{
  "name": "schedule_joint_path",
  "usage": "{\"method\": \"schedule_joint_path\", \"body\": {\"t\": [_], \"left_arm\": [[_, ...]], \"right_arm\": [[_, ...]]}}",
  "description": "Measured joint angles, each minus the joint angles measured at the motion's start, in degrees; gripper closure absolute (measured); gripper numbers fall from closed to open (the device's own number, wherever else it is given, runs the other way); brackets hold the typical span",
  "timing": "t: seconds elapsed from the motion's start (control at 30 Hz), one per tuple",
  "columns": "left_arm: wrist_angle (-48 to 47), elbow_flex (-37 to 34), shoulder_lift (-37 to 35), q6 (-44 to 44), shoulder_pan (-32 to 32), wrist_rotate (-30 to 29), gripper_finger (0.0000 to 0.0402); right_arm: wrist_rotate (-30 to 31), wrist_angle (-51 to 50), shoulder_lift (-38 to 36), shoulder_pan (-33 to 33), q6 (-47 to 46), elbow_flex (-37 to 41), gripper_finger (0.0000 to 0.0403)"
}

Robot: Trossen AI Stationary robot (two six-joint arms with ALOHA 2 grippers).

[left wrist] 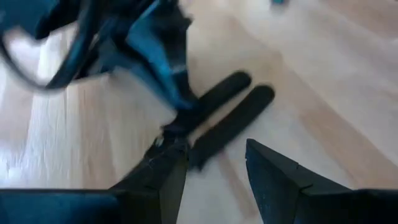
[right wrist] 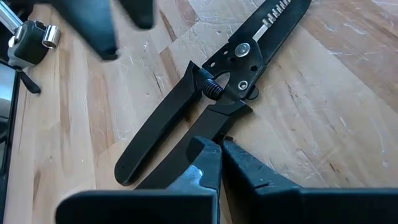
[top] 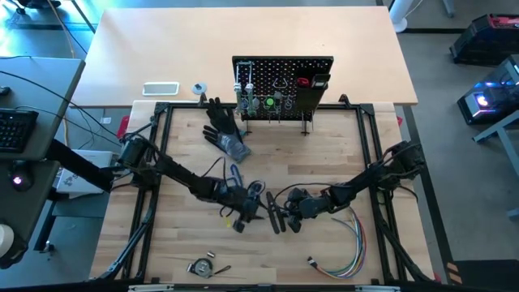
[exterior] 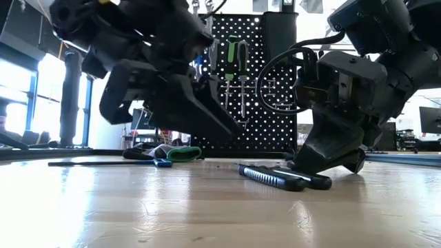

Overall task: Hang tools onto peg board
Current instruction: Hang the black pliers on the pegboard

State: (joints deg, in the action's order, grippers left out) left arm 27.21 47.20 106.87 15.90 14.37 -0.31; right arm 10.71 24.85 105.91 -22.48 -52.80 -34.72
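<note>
1. The black-handled pliers (right wrist: 205,106) lie flat on the table (top: 186,154) near its middle, between the two grippers and well in front of the peg board (top: 283,85). Their handles are spread apart and a spring shows at the pivot.
2. The right gripper (right wrist: 221,163) sits low at the pliers, its fingers pressed together at one handle just behind the pivot. I cannot tell whether they pinch the handle's edge or only rest against it.
3. The left gripper (left wrist: 214,171) hovers just on the other side of the pliers, fingers parted and empty, pointing at the handle ends.
4. The step in hand looks like picking up or steadying the pliers. To do it well, one gripper should take both handles, or the body near the pivot, so the sprung handles do not flip the tool out.
5. Lift straight up and check the hold before moving off. A pinch on a single thin edge would probably let the tool swing.
6. The peg board stands upright at the table's far side, with a green-handled tool (exterior: 232,55) and a red one (top: 302,82) already on it.
7. A glove (top: 225,130), a wire bundle (top: 349,243) and a small tool (top: 203,266) lie elsewhere on the table.
</note>
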Motion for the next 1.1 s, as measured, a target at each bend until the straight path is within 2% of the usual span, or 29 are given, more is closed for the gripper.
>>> {"method": "schedule_joint_path", "body": {"t": [0.13,0.27,0.43,0.57,0.8,1.1], "left_arm": [[3.7,0.1,0.7,1.7,0.7,-1.7,0.0224],[4.5,0.1,1.0,1.8,-0.4,-1.7,0.0206],[6.0,1.1,5.5,-0.4,-2.2,4.9,0.02],[6.3,4.2,10.0,-0.8,-2.1,7.1,0.02],[5.7,7.3,11.8,-1.9,-3.9,8.7,0.0199],[5.1,12.5,17.7,-6.4,-6.0,16.7,0.0199]], "right_arm": [[-0.5,0.1,0.0,0.0,-0.2,0.0,0.0388],[-1.3,0.3,-0.1,0.0,-0.4,0.0,0.0359],[-3.1,0.2,-1.5,0.0,-1.7,0.2,0.0317],[-4.3,-0.3,-2.2,0.0,-2.8,0.3,0.0298],[-5.7,-0.6,-2.4,-0.9,-5.6,0.2,0.0295],[-6.1,0.3,-2.4,-1.1,-7.4,0.2,0.0295]]}}
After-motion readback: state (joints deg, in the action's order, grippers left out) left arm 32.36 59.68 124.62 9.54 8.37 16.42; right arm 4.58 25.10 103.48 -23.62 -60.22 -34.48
